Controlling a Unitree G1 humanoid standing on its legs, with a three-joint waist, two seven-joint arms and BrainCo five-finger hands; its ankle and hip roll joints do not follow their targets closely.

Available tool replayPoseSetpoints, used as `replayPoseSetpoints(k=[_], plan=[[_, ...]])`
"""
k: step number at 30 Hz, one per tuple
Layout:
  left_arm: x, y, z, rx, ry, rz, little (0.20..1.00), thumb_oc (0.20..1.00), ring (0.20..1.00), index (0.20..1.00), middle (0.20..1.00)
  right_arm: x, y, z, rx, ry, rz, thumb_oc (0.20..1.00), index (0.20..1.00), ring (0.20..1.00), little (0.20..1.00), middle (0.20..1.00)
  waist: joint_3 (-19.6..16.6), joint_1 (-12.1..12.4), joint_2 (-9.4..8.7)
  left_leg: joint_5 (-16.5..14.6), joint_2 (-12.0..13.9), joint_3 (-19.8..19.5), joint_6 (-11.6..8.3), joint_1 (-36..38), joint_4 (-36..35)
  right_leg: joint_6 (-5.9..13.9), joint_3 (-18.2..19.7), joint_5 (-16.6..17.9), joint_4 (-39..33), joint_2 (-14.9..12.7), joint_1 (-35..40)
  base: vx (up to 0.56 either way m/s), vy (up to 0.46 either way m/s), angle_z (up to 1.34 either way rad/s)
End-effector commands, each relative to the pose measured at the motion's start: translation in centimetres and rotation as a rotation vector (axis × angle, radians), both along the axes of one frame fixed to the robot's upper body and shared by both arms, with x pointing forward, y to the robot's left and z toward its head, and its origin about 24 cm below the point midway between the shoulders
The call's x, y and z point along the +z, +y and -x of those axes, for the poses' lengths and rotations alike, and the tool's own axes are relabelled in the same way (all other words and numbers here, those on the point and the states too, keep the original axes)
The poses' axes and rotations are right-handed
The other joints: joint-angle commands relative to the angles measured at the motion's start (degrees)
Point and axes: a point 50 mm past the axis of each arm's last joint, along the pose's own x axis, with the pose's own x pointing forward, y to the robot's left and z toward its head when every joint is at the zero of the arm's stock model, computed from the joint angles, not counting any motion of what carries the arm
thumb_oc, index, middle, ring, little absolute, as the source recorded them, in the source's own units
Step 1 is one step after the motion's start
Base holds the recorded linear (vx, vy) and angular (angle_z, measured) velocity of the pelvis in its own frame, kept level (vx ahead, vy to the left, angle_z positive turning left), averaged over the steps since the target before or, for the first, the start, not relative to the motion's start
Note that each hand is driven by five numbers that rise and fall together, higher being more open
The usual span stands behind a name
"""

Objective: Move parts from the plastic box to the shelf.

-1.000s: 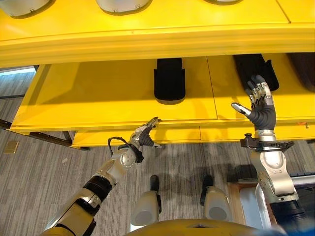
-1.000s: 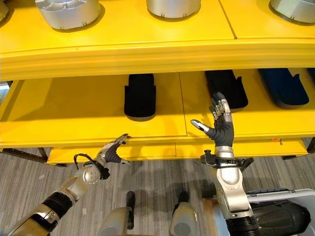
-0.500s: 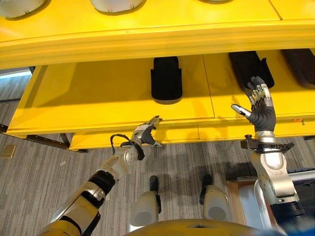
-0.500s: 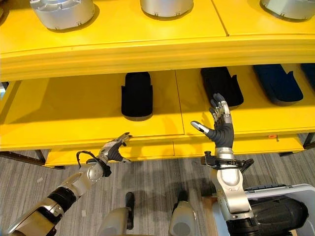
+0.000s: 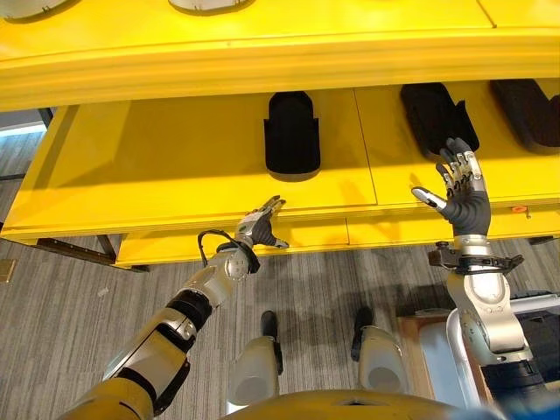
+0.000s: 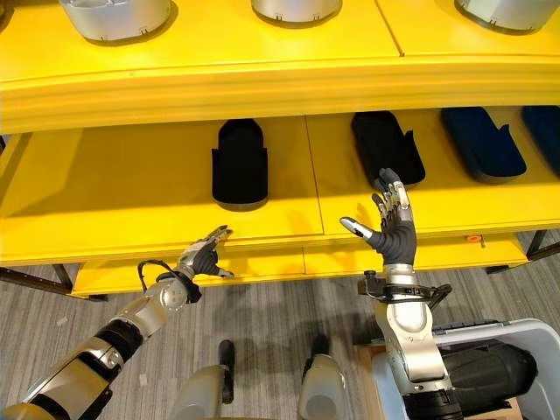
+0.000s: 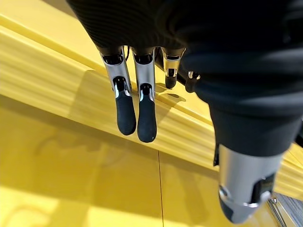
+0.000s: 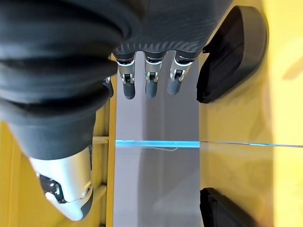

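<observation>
A yellow shelf (image 5: pixel 157 166) stands before me. On its middle level lie a black part (image 5: pixel 291 133), a second black part (image 5: pixel 433 114) and a dark blue one (image 6: pixel 481 142). My left hand (image 5: pixel 260 226) is open, its straight fingers (image 7: pixel 137 113) at the shelf's front edge, holding nothing. My right hand (image 5: pixel 462 197) is raised and open with spread fingers (image 8: pixel 150 80), empty, just in front of the second black part (image 8: pixel 234 47). At the lower right the grey plastic box (image 6: pixel 525 337) holds a large black part (image 6: pixel 486 376).
Round silver parts (image 6: pixel 115 13) sit on the shelf's top level, another (image 6: pixel 295 7) beside them. Wide bare yellow surface lies left of the middle black part. Grey carpet floor runs under the shelf.
The whole view has shifted slightly as the camera moved. My left hand has stayed about where it was at the shelf's front edge. The right hand stays raised and open.
</observation>
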Motion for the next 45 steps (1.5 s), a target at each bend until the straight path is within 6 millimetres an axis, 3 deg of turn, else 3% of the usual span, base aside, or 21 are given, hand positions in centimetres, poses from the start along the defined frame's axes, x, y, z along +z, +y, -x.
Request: replayPoseSetpoints(k=[1, 29, 45], plan=[[-0.1, 2.2, -1.1, 0.140, 0.046, -0.014, 1.000, 1.000, 1.000, 1.000, 1.000, 3.8, -0.4, 1.3, 0.027, -0.187, 0.028, 1.000, 1.000, 1.000, 1.000, 1.000, 0.14, -1.41, -0.68, 0.65, 1.03, -0.84, -0.09, -0.27, -0.17, 1.96, 1.21, -1.42, 2.28, -0.01, 2.19, -0.01, 0.009, -0.07], [3.1, 1.4, -3.6, 0.107, -0.043, -0.059, 1.000, 1.000, 1.000, 1.000, 1.000, 4.4, -0.5, 1.6, 0.039, -0.216, 0.032, 1.000, 1.000, 1.000, 1.000, 1.000, 1.73, -2.79, -1.68, -0.56, 1.09, 0.56, 0.09, -3.04, 3.44, 2.19, 3.58, -0.60, 3.29, 0.03, -0.79, 0.00, 0.008, -0.04], [5.4, 2.4, -4.9, 0.153, -0.103, -0.052, 1.000, 1.000, 1.000, 1.000, 1.000, 4.7, -0.8, 1.8, 0.041, -0.222, 0.047, 1.000, 1.000, 1.000, 1.000, 1.000, 1.89, -3.37, -2.08, -1.06, 1.17, 1.16, 0.22, -4.20, 4.59, 2.31, 4.47, -0.17, 3.49, 0.26, -2.25, 0.00, 0.009, -0.03]])
